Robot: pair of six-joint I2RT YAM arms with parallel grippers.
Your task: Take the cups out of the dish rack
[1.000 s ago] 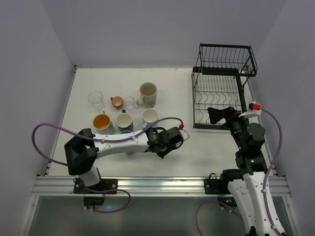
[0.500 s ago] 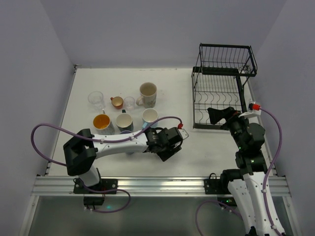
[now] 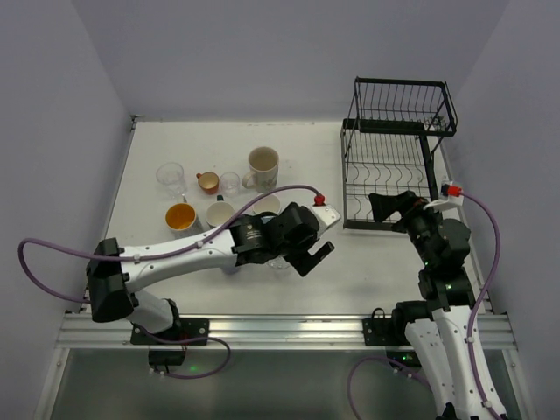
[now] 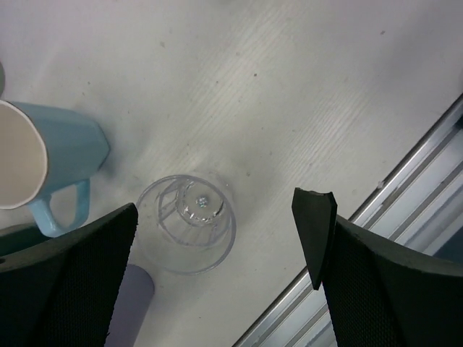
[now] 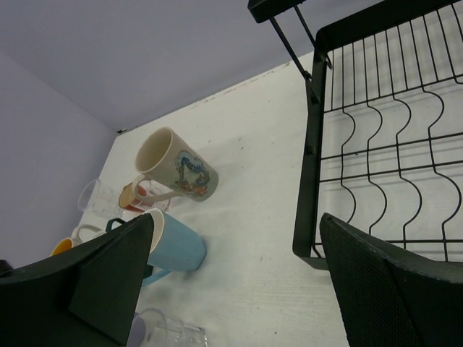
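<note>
My left gripper [image 4: 221, 217] hangs open above a clear glass [image 4: 189, 224] that stands on the table, apart from both fingers. Beside the glass are a light blue mug [image 4: 43, 170] and a lavender cup [image 4: 130, 311]. In the top view the left gripper [image 3: 315, 255] is at mid-table, with the other cups behind it: a beige mug [image 3: 262, 166], a red cup [image 3: 207, 181], an orange-yellow mug [image 3: 180, 216], a white mug [image 3: 219, 213] and a clear glass [image 3: 171, 175]. The black dish rack [image 3: 394, 157] shows no cups. By its front edge, my right gripper [image 3: 389, 206] is open and holds nothing.
The right wrist view shows the rack's lower tray [image 5: 383, 144] on the right and the beige mug [image 5: 177, 170] and light blue mug [image 5: 173, 242] on the left. An aluminium rail [image 3: 280, 328] runs along the table's near edge.
My left gripper has opened and let go of the clear glass, then risen and shifted right, the arm stretching out. The right arm has not moved.
</note>
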